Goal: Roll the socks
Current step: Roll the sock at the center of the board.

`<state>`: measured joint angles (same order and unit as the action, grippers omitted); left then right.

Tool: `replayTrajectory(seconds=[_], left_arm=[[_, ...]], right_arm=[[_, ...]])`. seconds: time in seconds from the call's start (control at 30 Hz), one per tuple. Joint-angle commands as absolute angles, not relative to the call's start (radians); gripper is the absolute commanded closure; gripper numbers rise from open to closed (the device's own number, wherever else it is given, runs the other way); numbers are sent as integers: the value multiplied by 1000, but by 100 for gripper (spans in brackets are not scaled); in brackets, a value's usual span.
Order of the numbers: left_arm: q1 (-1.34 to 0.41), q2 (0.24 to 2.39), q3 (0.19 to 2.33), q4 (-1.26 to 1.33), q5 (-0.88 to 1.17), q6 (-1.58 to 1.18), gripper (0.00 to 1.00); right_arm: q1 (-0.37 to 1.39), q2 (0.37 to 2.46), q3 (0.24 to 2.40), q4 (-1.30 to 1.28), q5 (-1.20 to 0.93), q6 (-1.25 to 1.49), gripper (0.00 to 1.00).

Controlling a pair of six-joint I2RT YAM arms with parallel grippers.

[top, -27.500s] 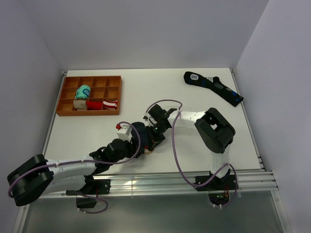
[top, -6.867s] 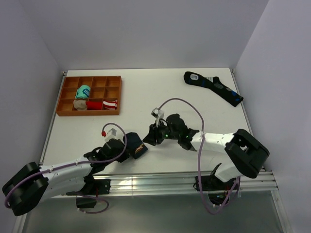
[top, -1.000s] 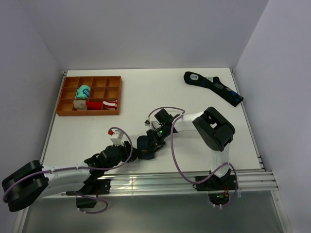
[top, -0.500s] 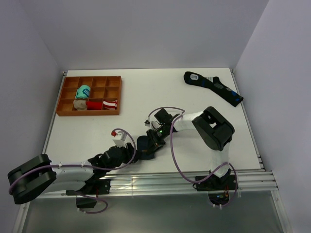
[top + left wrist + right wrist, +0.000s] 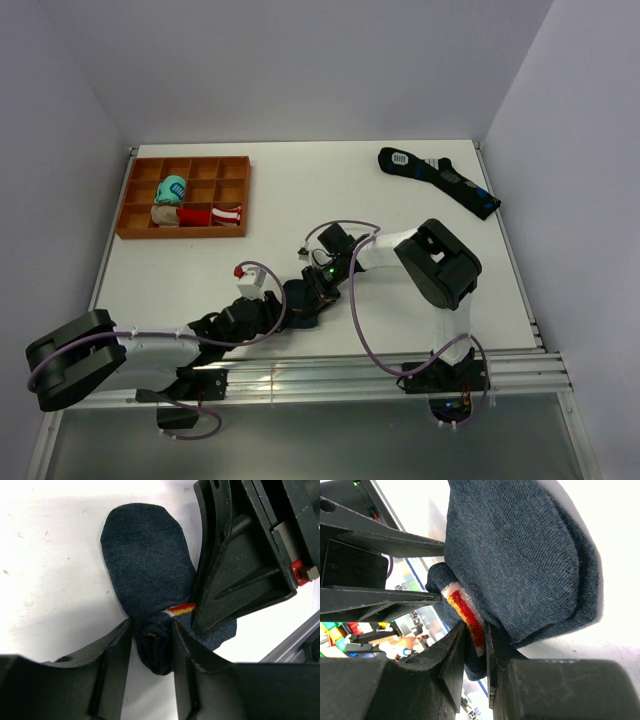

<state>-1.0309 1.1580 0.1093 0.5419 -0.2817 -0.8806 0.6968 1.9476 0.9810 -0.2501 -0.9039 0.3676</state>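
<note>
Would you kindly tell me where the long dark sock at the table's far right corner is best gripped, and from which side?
The long dark sock lies flat and diagonal on the table, so come straight down from above, jaws across its narrow width, probably at the white-patch end, which lies clear of anything else.

Fuzzy knit meets hard plastic
The socks are matt, slightly fuzzy knit cloth with a woven patch; left tool and right tool look like matt black plastic, a bit scuffed, and the counter is smooth white.
</note>
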Motion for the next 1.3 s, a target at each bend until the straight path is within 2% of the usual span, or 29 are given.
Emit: replayTrajectory(seconds=[0.0,0.07,0.2,0.47,0.63,0.73,1.0,1.27], left_arm=[[-1035,1193,141,531,-307,-883,59],[-1037,1196,141,528,-307,-887,60],[-1037,1196,150,492,-318,-902,71],[-1037,1238,248,342,-273,-920,92],[-1035,1311,345,186,-232,-950,99],[-1035,1331,350,166,-206,-985,100],[-1020,1309,388,54,-150,-1014,100],[-930,1252,384,-24,-34,-993,100]], right_arm=[[698,2014,943,-345,-680,287,90],[698,2013,943,-344,-681,287,90],[699,2005,937,-339,-669,288,88],[699,1957,908,-269,-650,302,78],[703,1904,858,-165,-640,337,69],[703,1858,827,-129,-605,357,64],[704,1731,740,-5,-500,391,62],[715,1507,537,332,-379,432,57]])
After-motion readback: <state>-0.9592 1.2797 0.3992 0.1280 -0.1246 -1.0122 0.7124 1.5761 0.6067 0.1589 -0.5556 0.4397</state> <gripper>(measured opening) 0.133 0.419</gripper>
